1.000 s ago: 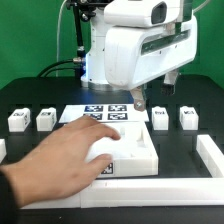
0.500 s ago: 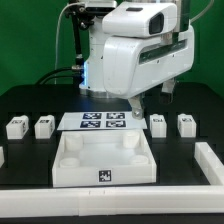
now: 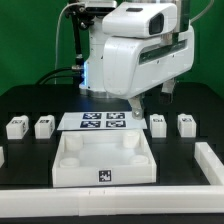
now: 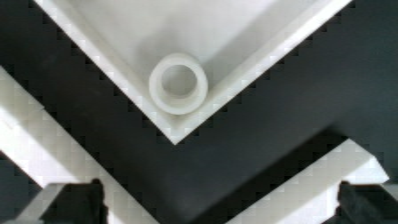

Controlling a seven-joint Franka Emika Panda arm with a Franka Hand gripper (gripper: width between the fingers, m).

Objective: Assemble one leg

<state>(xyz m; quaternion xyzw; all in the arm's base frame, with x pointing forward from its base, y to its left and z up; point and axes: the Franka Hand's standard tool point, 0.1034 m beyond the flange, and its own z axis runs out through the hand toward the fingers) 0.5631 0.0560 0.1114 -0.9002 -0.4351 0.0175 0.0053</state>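
Note:
Four small white legs with tags stand in a row in the exterior view: two on its left and two on its right. The large white tray-like piece lies in front of them. My gripper hangs open and empty above the table, behind the right-hand legs. In the wrist view my gripper is open, its dark fingertips wide apart. Beyond them I see one corner of the tray-like piece with a round socket.
The marker board lies flat behind the tray-like piece, between the two pairs of legs. White raised bars stand at the exterior view's right and left edges. The tabletop is black.
A person's hand that lay on the tray-like piece one second ago has gone. The tray-like piece still sits in about the same place. My arm has stayed in about the same place and looks about the same size in view.

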